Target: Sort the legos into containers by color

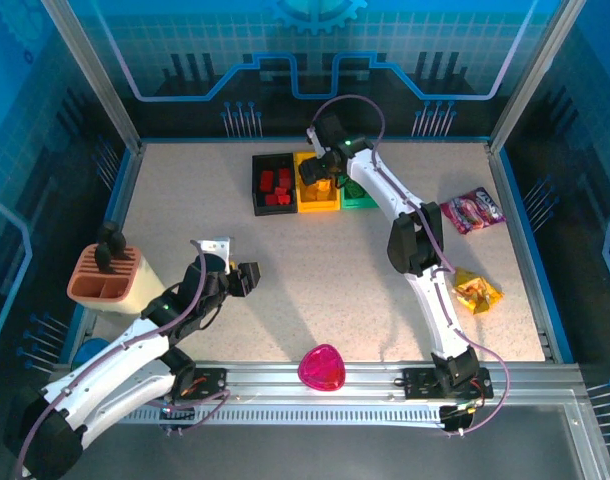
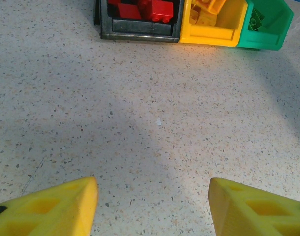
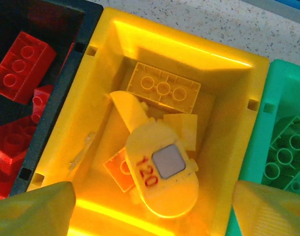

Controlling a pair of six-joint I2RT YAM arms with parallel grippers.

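Note:
Three containers stand in a row at the back of the table: black bin (image 1: 257,185), yellow bin (image 1: 317,203), green bin (image 1: 360,201). My right gripper (image 1: 320,174) (image 3: 152,211) hangs open over the yellow bin (image 3: 189,46). Below it lie yellow legos (image 3: 162,88) and a rounded yellow piece (image 3: 162,169) marked 120, clear of both fingers. Red legos (image 3: 22,66) fill the black bin (image 3: 56,113); green legos (image 3: 285,147) lie in the green bin (image 3: 270,93). My left gripper (image 1: 247,278) (image 2: 152,206) is open over bare table, far in front of the bins.
A pink heart dish (image 1: 322,368) sits at the near edge. A peach slotted holder (image 1: 105,280) stands at the left. A purple snack packet (image 1: 473,211) and a yellow packet (image 1: 478,291) lie at the right. Bare table stretches between the left gripper and the bins.

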